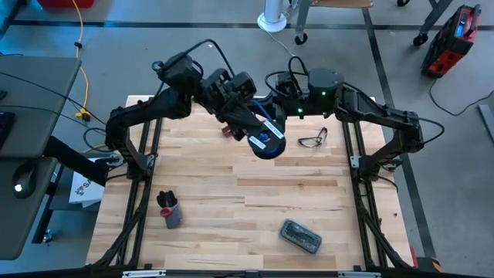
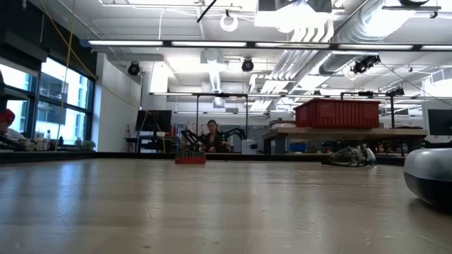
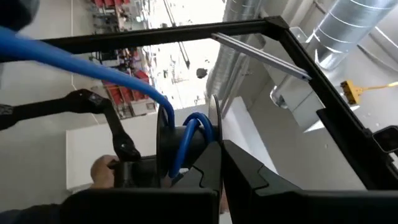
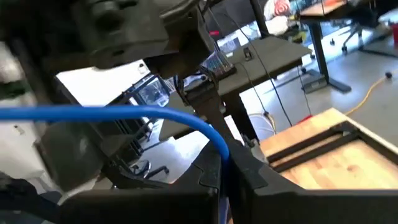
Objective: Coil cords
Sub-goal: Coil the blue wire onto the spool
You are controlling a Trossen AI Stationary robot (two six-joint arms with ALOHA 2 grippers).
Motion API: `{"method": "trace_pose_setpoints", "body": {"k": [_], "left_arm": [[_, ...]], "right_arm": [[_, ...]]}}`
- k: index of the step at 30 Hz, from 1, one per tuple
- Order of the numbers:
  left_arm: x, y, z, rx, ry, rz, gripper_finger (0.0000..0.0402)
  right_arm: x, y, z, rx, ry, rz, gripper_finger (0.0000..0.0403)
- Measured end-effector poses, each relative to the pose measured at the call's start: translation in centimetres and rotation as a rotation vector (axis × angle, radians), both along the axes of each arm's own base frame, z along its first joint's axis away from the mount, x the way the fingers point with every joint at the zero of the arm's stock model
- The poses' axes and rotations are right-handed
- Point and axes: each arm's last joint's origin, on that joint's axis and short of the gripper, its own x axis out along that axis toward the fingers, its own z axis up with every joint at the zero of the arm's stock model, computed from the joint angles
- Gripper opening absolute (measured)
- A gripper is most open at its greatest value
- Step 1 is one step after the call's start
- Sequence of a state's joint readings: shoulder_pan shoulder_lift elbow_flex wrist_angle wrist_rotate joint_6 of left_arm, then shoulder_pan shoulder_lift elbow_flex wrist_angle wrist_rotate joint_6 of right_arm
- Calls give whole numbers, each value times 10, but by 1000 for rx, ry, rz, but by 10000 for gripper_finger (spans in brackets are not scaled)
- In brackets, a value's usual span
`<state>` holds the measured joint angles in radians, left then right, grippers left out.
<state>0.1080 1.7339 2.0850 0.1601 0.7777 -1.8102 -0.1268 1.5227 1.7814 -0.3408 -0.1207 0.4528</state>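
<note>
From above we see both arms meeting over the far middle of the table [image 1: 255,197]. The left gripper [image 1: 258,131] is clamped on the reel [image 1: 266,142], held in the air; only its own wrist view shows the blue cord [image 3: 186,140] wound between the reel's two black discs. The right gripper [image 4: 227,171], shown closed in its wrist view, pinches the cord's free length. The reel is round and black with a blue-white patch. We count one reel, one cord, one pair of glasses [image 1: 313,140], and two other objects nearer.
</note>
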Motion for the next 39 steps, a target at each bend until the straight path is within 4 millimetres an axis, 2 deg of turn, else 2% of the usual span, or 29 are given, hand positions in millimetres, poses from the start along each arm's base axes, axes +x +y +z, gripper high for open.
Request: {"method": "trace_pose_setpoints", "body": {"k": [8,12,25,33,39], "left_arm": [[23,1,-11,-76,-35,-46,0],[24,5,-11,-60,-56,-36,0],[2,21,5,2,-184,38,0],[-3,34,8,33,-212,77,0],[-8,51,8,86,-224,99,0]], "right_arm": [[-1,3,-10,54,104,2,0],[-1,6,-11,73,116,3,0],[-9,4,-10,82,146,-9,0],[-8,4,-10,85,141,-11,1],[-8,6,-10,87,141,2,1]]}}
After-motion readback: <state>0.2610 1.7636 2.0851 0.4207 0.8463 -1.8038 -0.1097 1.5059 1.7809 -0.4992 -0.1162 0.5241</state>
